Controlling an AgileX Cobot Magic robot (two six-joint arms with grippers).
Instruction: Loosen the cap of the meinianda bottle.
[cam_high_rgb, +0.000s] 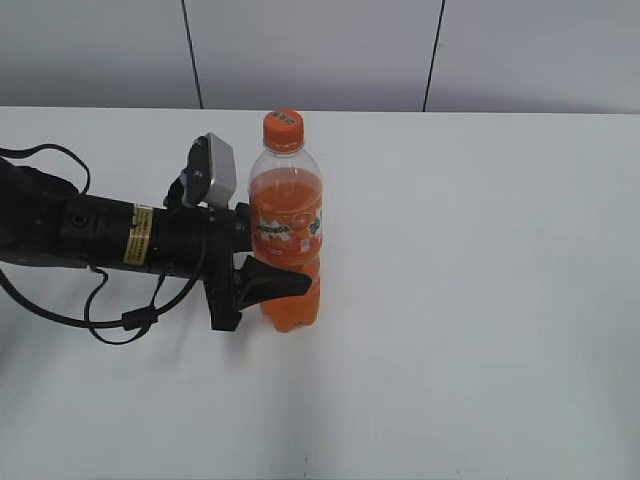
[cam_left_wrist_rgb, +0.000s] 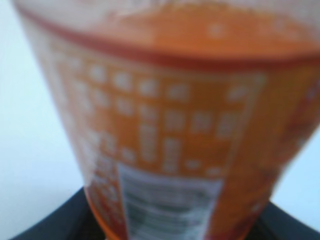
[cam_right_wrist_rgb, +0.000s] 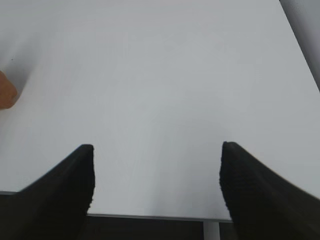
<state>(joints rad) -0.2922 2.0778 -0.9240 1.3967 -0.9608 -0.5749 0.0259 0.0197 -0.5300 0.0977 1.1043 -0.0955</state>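
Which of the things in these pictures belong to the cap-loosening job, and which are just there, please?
Job:
bottle, upright
cap, on the bottle
left gripper, around the bottle's lower body
right gripper, open over bare table

Just there:
table
cable on the left arm

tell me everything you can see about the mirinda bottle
The meinianda bottle is clear plastic, filled with orange drink to just below the shoulder, with an orange label band and a ridged lower body. Its orange cap is on. It stands upright on the white table. The left gripper has its fingers around the lower body at label height; the left wrist view shows the label blurred, very close.
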